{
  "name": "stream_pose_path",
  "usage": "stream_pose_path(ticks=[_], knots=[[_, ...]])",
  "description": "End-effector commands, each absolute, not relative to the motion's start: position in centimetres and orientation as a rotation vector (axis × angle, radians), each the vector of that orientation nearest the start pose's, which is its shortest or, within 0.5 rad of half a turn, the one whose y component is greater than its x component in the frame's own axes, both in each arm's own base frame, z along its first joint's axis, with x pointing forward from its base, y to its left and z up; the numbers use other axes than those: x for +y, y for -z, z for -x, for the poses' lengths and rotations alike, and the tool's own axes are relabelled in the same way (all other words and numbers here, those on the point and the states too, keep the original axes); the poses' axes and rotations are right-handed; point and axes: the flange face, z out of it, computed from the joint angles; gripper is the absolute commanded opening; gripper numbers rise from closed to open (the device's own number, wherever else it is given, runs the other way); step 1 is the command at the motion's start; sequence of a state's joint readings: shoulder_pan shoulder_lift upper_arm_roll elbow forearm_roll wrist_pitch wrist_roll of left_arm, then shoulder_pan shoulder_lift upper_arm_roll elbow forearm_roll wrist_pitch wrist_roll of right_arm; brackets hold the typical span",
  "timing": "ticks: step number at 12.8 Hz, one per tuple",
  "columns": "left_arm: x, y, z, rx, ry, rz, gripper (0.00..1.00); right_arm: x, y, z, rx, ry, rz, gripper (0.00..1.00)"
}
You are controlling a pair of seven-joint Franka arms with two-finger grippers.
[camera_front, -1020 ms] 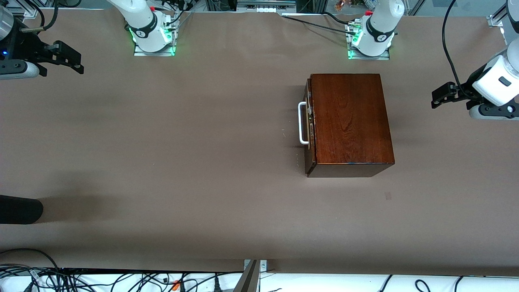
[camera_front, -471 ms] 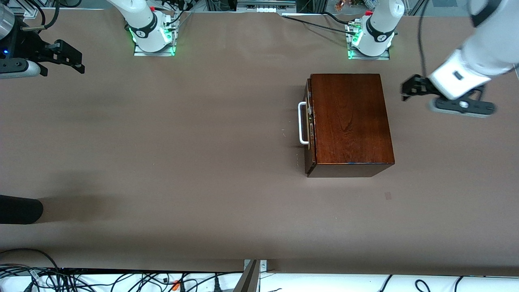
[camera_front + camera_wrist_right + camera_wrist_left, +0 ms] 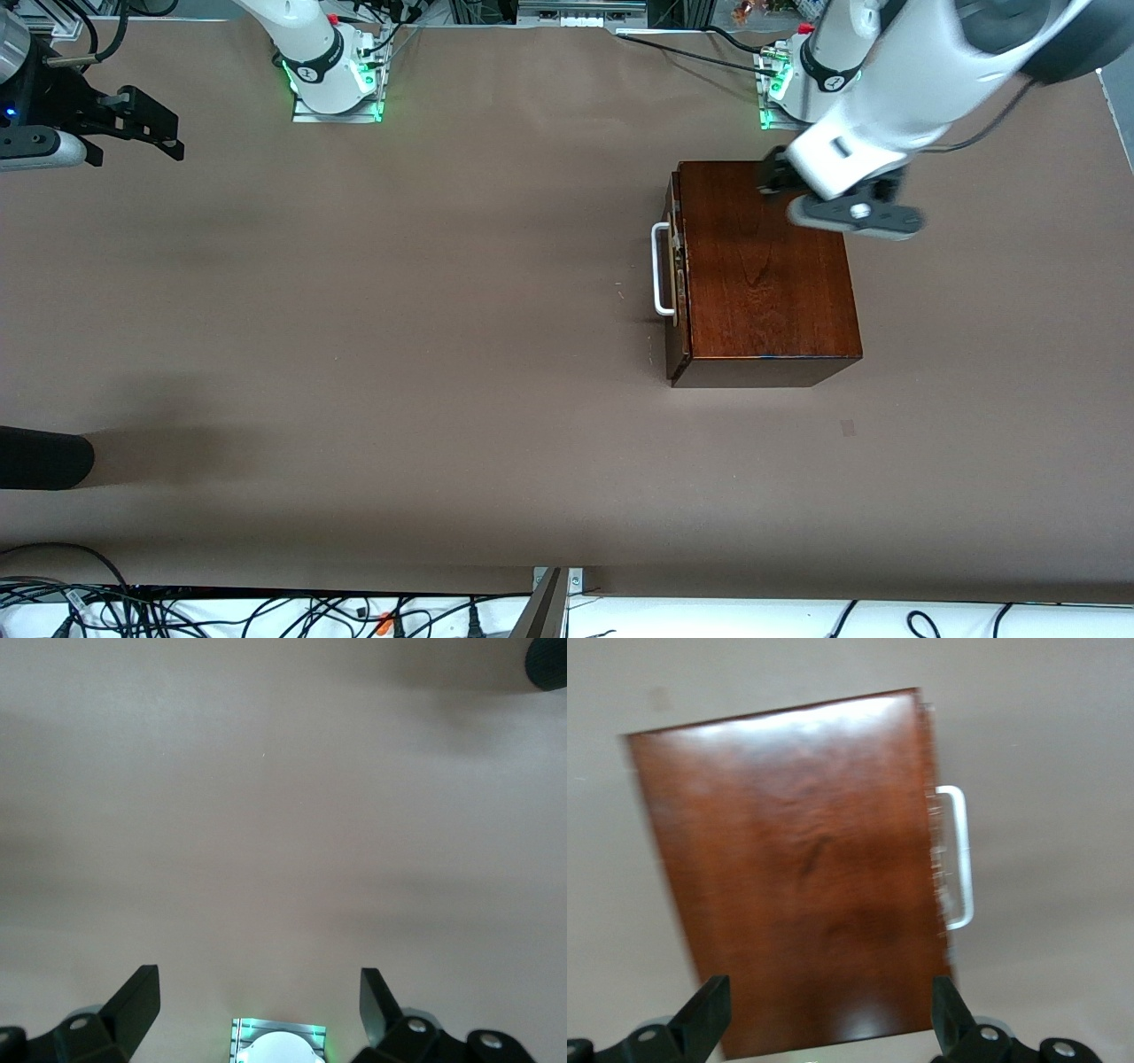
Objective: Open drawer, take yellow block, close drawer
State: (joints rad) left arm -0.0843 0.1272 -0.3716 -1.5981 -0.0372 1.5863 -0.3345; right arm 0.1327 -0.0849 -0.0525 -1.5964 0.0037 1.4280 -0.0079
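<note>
The dark mahogany box point(image 3: 766, 266) stands on the table close to the left arm's base. Its drawer point(image 3: 677, 266) is shut, and the white bar handle point(image 3: 660, 270) faces the right arm's end. My left gripper point(image 3: 771, 180) hangs open over the box's top, at the edge nearest the bases. The left wrist view looks down on the box point(image 3: 802, 868) and handle point(image 3: 962, 859), with the left gripper point(image 3: 830, 1019) spread wide and holding nothing. My right gripper point(image 3: 164, 124) waits, open, above the right arm's end of the table; the right gripper point(image 3: 260, 1001) is empty. The yellow block is hidden.
A black rounded object point(image 3: 44, 456) juts in over the table at the right arm's end, nearer the front camera. Cables point(image 3: 266, 611) lie along the table's front edge. The right arm's base point(image 3: 279, 1043) shows between that gripper's fingers.
The left arm has swung in from the table's end toward the box, and its gripper now hangs over the box's top. The right gripper and the box have not moved.
</note>
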Motion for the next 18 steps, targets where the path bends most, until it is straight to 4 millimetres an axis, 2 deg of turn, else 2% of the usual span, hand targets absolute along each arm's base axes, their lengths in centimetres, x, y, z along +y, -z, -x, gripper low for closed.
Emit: stream_pose_path(ticks=[1,3,4,6,7,9,14,16,18], knots=[[-31.9,-50.5,-54.8,0.183,-0.276,3.154,1.0,3.6,-65.6,-50.8,-0.143,-0.104,3.114,1.0],[-36.4,-47.2,-54.4,0.19,-0.197,3.123,1.0,3.5,-65.7,-50.8,-0.14,-0.102,3.114,1.0],[-38.0,-45.9,-54.2,0.171,-0.141,3.091,1.0,3.5,-65.7,-50.8,-0.14,-0.102,3.114,1.0],[-40.6,-43.1,-53.0,0.191,-0.115,3.016,1.0,3.5,-65.8,-50.8,-0.14,-0.099,3.114,1.0],[-41.2,-42.3,-52.4,0.22,-0.115,2.991,1.0,3.5,-65.7,-50.9,-0.14,-0.102,3.114,1.0],[-43.1,-40.0,-50.8,0.28,-0.171,2.958,1.0,3.5,-65.7,-50.9,-0.14,-0.102,3.114,1.0],[-43.3,-35.0,-50.1,0.362,-0.168,2.837,1.0,3.6,-65.5,-51.0,-0.143,-0.106,3.114,1.0],[-44.0,-33.7,-49.6,0.374,-0.178,2.822,1.0,3.6,-65.5,-51.0,-0.14,-0.106,3.112,1.0],[-44.2,-32.9,-49.3,0.315,-0.183,2.819,1.0,3.6,-65.5,-51.0,-0.14,-0.106,3.112,1.0]])
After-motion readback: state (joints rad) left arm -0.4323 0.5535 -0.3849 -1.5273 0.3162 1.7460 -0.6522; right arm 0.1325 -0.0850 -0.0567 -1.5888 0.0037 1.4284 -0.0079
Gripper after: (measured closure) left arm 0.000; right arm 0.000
